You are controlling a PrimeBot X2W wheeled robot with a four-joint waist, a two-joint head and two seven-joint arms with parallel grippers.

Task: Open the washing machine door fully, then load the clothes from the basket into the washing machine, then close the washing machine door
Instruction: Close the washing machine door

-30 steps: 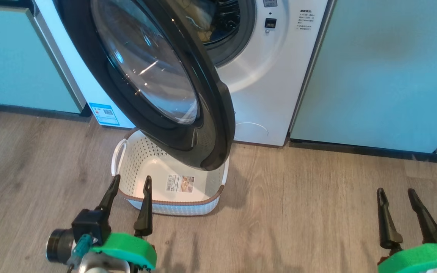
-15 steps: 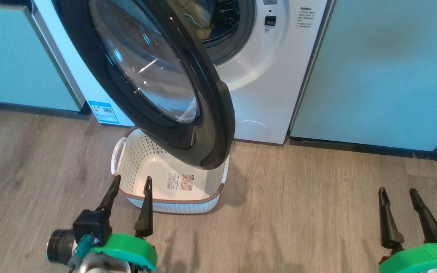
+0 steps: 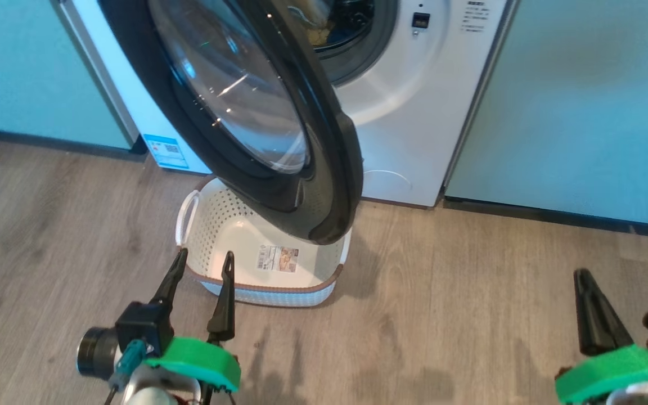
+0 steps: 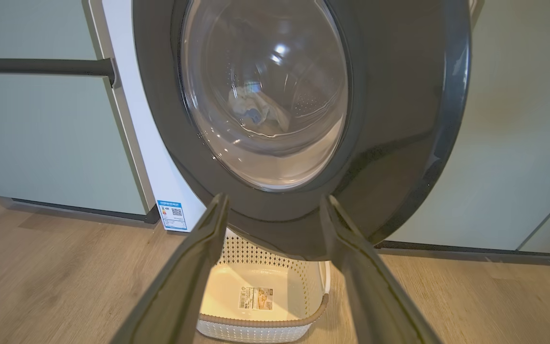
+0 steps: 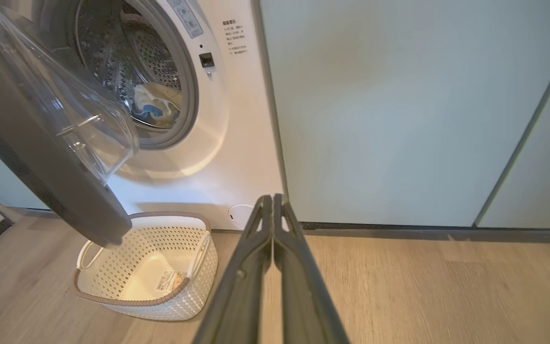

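Two fingers (image 5: 251, 253) of right pincer (image 5: 272, 198) now pressed together, empty.

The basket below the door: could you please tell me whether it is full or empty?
Empty. The basket shows its bare bottom and label sticker; the clothes lie inside the washing machine.

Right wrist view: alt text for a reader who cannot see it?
The right hand, long dark fingers shut, points at the foot of a white front-loading washing machine. Its black-rimmed round glass door stands open at left, cream and blue clothes lie in the steel drum, and an empty cream perforated plastic basket sits on the wood floor below.
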